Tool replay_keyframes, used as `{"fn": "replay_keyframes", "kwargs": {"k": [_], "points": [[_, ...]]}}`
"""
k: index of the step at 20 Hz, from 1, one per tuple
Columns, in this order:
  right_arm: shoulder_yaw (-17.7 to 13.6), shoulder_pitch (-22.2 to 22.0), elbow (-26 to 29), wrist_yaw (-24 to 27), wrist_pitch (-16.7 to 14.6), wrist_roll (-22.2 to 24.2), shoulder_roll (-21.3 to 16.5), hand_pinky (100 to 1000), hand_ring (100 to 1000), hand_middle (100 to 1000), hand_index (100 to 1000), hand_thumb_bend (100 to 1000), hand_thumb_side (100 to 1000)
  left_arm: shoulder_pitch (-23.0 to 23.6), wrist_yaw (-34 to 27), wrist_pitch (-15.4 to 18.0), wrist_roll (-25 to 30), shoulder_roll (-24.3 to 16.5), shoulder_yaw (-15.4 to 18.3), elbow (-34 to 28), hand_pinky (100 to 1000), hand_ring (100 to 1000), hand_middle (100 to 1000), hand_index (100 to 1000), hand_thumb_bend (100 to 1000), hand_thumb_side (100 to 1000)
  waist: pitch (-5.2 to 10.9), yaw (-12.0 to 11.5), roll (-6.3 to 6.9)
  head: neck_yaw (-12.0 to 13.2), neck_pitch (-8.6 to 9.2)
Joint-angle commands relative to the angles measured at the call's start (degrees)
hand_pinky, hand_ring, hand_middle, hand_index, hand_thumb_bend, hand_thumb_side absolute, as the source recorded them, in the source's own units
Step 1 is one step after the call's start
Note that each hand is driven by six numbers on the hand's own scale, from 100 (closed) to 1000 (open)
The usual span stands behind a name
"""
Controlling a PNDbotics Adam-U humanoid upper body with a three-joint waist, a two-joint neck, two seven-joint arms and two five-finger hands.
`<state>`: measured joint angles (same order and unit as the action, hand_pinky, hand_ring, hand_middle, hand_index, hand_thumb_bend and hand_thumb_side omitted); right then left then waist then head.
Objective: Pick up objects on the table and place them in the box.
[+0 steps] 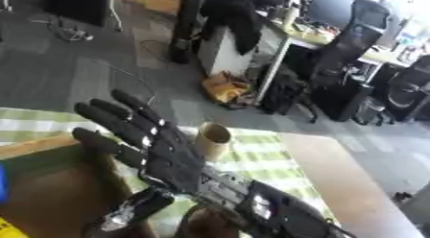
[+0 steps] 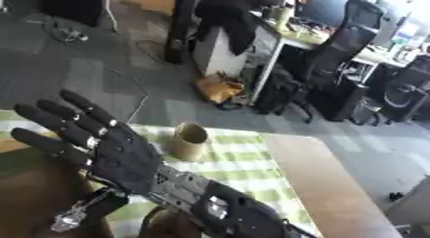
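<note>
My right hand [image 1: 172,158] reaches in from the lower right, fingers straight and spread, open and holding nothing. It hovers over the right rim of the brown cardboard box [image 1: 38,147] at the left. A tan cardboard tube [image 1: 212,141] stands upright on the green-checked cloth [image 1: 268,160] just right of the hand, apart from it. Inside the box, at the view's left edge, show a blue thing [image 1: 3,184] and a yellow thing [image 1: 8,230]. A brown rounded object [image 1: 206,223] lies partly hidden under my forearm. The left hand does not show.
Bare wooden tabletop [image 1: 344,174] runs along the right of the cloth to the table's edge. Beyond the table are grey floor, an orange bag [image 1: 222,88], a desk and black office chairs [image 1: 349,54].
</note>
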<state>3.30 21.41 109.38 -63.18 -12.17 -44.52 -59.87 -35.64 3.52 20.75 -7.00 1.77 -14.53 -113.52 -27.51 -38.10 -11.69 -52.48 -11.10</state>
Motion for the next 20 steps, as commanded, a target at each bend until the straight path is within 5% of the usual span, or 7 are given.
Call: {"fn": "replay_keyframes", "kwargs": {"k": [1,6,16,20], "points": [[-2.4,-0.6,4.2,0.2,0.7,-1.5,-2.2,1000,994,1000,1000,751,1000,-0.2,0.3,0.0,-0.3,-0.7,0.5,-1.1,767,1000,971,810,186,1000,1.3,0.6,0.94,0.5,-0.36],[-5.1,-1.7,5.2,-2.5,-1.2,-7.1,-2.6,1000,1000,1000,1000,250,1000,0.4,0.8,0.0,-0.6,-1.0,0.8,-1.1,769,1000,971,812,187,1000,2.08,2.7,1.64,1.0,-1.76],[-14.0,-6.3,5.2,8.2,-10.4,-7.4,6.3,1000,1000,1000,1000,109,1000,2.1,2.8,0.7,-1.9,-0.3,1.8,-1.1,780,1000,975,822,191,1000,4.04,8.1,4.13,5.8,-3.02],[-19.4,-8.8,5.2,11.9,-12.9,-7.4,8.5,1000,1000,1000,1000,100,1000,2.9,4.1,0.6,-2.7,-0.3,2.5,-1.1,784,1000,978,828,191,1000,5.39,11.8,5.62,15.4,-3.89]]}}
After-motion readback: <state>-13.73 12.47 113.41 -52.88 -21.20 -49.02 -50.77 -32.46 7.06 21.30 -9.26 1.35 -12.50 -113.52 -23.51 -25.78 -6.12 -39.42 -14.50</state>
